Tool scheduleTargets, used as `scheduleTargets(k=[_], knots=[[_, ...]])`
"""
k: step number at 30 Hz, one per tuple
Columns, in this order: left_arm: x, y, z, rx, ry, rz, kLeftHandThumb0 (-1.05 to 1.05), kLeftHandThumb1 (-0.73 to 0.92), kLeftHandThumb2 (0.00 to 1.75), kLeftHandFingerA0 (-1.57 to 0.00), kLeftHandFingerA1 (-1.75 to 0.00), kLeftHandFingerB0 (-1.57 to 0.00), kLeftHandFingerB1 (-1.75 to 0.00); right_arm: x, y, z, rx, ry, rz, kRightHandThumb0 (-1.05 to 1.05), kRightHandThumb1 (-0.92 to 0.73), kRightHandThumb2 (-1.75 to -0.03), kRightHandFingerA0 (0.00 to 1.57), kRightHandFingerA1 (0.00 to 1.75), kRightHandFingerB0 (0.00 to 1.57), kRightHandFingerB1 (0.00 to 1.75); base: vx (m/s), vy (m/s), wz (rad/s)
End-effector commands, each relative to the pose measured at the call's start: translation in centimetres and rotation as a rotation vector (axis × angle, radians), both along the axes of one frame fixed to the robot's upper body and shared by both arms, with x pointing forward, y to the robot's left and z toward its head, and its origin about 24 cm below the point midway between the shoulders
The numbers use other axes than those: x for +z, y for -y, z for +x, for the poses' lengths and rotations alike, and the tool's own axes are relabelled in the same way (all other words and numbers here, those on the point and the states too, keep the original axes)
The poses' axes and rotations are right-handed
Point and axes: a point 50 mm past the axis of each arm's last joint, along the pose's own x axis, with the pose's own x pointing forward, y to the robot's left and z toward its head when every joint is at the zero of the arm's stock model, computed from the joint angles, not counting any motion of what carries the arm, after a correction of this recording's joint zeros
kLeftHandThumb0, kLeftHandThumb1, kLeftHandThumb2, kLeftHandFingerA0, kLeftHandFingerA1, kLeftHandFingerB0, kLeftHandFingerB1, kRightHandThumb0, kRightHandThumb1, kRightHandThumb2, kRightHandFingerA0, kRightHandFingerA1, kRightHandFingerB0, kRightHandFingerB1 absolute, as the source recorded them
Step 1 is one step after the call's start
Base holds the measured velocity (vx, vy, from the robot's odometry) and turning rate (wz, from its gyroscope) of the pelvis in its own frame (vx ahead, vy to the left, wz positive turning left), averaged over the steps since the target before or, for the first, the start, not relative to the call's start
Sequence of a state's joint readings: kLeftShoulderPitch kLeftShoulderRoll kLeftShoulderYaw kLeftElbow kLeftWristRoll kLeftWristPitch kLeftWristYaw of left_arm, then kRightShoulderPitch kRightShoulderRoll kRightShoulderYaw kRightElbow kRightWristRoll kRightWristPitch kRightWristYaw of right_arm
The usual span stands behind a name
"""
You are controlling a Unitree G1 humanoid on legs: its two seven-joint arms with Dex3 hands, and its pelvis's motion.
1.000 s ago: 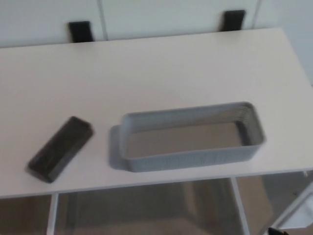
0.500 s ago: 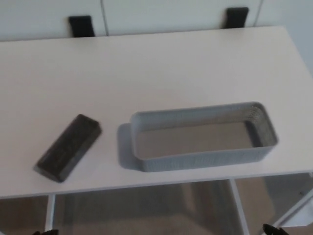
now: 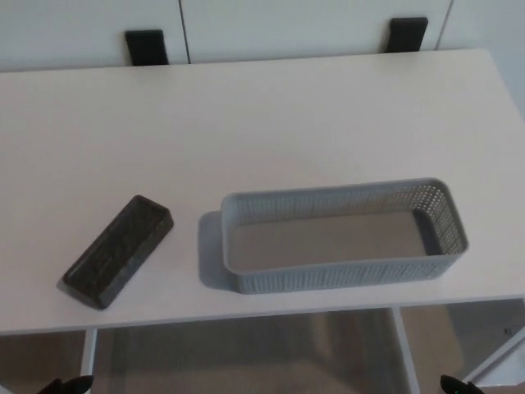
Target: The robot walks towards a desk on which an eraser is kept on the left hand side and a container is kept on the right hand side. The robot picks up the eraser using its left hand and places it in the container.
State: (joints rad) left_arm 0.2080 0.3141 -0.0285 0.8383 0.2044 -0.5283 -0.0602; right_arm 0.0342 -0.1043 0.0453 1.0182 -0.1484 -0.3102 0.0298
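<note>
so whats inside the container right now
Nothing. The container shows only its bare floor from end to end; the eraser lies on the desk to its left, apart from it. The near wall hides a thin strip of floor.

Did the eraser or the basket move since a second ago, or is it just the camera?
Just the camera: the whole picture slid, so the head shifted. The eraser lies in the same spot on the desk, left of the empty container, apart from it. Nothing was picked up. Small dark tips, perhaps the robot's hands, now peek in at the bottom corners.
</note>
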Motion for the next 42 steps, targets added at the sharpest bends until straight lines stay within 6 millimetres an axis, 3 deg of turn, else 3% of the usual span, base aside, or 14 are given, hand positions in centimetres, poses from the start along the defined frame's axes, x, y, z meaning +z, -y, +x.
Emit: scheduleTargets(k=[1, 11, 17, 19, 22, 25, 26, 27, 33, 34, 35, 37, 38, 42], knots=[[0.2, -0.7, 0.3, 0.018, -0.016, 0.015, -0.44, 0.50, 0.75, -0.26, -0.52, -0.16, -0.44, 0.2, 0.4, 0.3, -0.023, 0.014, 0.001, -0.17, -0.58, -0.57, 0.11, 0.40, 0.01, 0.27, 0.00, 0.000, 0.00], [1.9, 3.9, 0.7, -0.384, 0.019, -0.051, -0.48, 0.53, 0.56, -0.37, -0.47, -0.28, -0.36, 1.0, 2.2, 0.9, -0.032, 0.039, -0.030, -0.17, -0.58, -0.57, 0.11, 0.40, 0.01, 0.27, 0.00, 0.000, 0.00], [11.9, 10.9, -0.1, -0.973, 0.057, -0.330, -0.73, 0.38, 0.79, -0.43, -0.55, -0.38, -0.49, 1.0, 2.2, 1.1, -0.032, 0.036, -0.029, -0.18, -0.58, -0.57, 0.10, 0.40, 0.00, 0.27, 0.00, 0.000, 0.00], [15.2, 12.1, -0.2, -1.106, 0.097, -0.432, -0.77, 0.51, 0.55, -0.50, -0.47, -0.44, -0.40, 1.1, 2.1, 1.1, -0.038, 0.041, -0.017, -0.14, -0.58, -0.59, 0.09, 0.41, 0.01, 0.23, 0.00, 0.000, 0.00], [18.9, 13.0, -0.4, -1.259, 0.145, -0.526, -0.92, 0.47, 0.90, -0.44, -0.53, -0.42, -0.49, 1.0, 2.2, 1.0, -0.044, 0.040, -0.018, -0.17, -0.59, -0.57, 0.09, 0.39, 0.00, 0.27, 0.00, 0.000, 0.00], [23.2, 13.4, -0.4, -1.360, 0.171, -0.594, -0.99, 0.65, 0.62, -0.44, -0.55, -0.47, -0.44, 1.1, 2.2, 1.1, -0.043, 0.038, -0.030, -0.17, -0.59, -0.57, 0.11, 0.40, 0.01, 0.28, 0.00, 0.000, 0.00], [24.8, 13.5, -0.3, -1.384, 0.272, -0.632, -1.00, 0.51, 0.94, -0.48, -0.63, -0.48, -0.56, 1.1, 2.2, 1.3, -0.044, 0.041, -0.029, -0.14, -0.57, -0.60, 0.10, 0.41, 0.04, 0.23, 0.00, 0.000, 0.00], [25.6, 13.4, -0.3, -1.387, 0.333, -0.647, -1.04, 0.64, 0.61, -0.56, -0.61, -0.52, -0.50, 1.2, 2.2, 1.4, -0.042, 0.046, -0.034, -0.15, -0.56, -0.60, 0.11, 0.43, 0.06, 0.22, 0.00, 0.000, 0.00], [29.9, 12.0, -0.9, -1.227, 0.747, -0.676, -0.84, 0.76, 0.63, -0.73, -0.67, -0.68, -0.52, 1.4, 2.2, 1.9, -0.030, 0.059, -0.036, -0.13, -0.57, -0.59, 0.10, 0.43, 0.03, 0.24, 0.00, 0.000, 0.00], [30.9, 11.4, -0.9, -1.180, 0.741, -0.687, -0.99, 0.60, 1.16, -0.69, -0.76, -0.55, -0.59, 1.4, 2.1, 2.0, -0.034, 0.059, -0.032, -0.13, -0.57, -0.59, 0.10, 0.42, 0.03, 0.24, 0.00, 0.000, 0.00], [31.5, 11.4, -0.9, -1.145, 0.877, -0.811, -1.05, 0.80, 0.69, -0.52, -0.72, -0.48, -0.57, 1.4, 2.1, 2.0, -0.032, 0.053, -0.039, -0.16, -0.58, -0.57, 0.12, 0.40, 0.01, 0.28, 0.00, 0.000, 0.00], [32.7, 11.3, 0.2, -1.031, 1.050, -0.744, -1.01, 0.47, 0.97, -0.58, -0.73, -0.40, -0.54, 1.4, 2.1, 1.9, -0.034, 0.053, -0.038, -0.17, -0.53, -0.66, 0.10, 0.44, 0.07, 0.17, 0.00, 0.000, 0.00], [33.2, 10.9, 0.9, -0.956, 1.152, -0.642, -0.81, 0.53, 0.56, -0.62, -0.67, -0.42, -0.50, 1.3, 2.1, 1.9, -0.036, 0.051, -0.038, -0.16, -0.58, -0.57, 0.12, 0.40, 0.01, 0.28, 0.00, 0.000, 0.00], [32.4, 8.4, 5.2, -0.591, 1.291, -0.141, -0.49, 0.52, 0.57, -0.25, -0.43, -0.22, -0.34, 1.5, 2.2, 2.2, -0.030, 0.052, -0.043, -0.16, -0.40, -0.84, 0.03, 0.48, 0.00, 0.38, 0.00, 0.000, 0.00]])
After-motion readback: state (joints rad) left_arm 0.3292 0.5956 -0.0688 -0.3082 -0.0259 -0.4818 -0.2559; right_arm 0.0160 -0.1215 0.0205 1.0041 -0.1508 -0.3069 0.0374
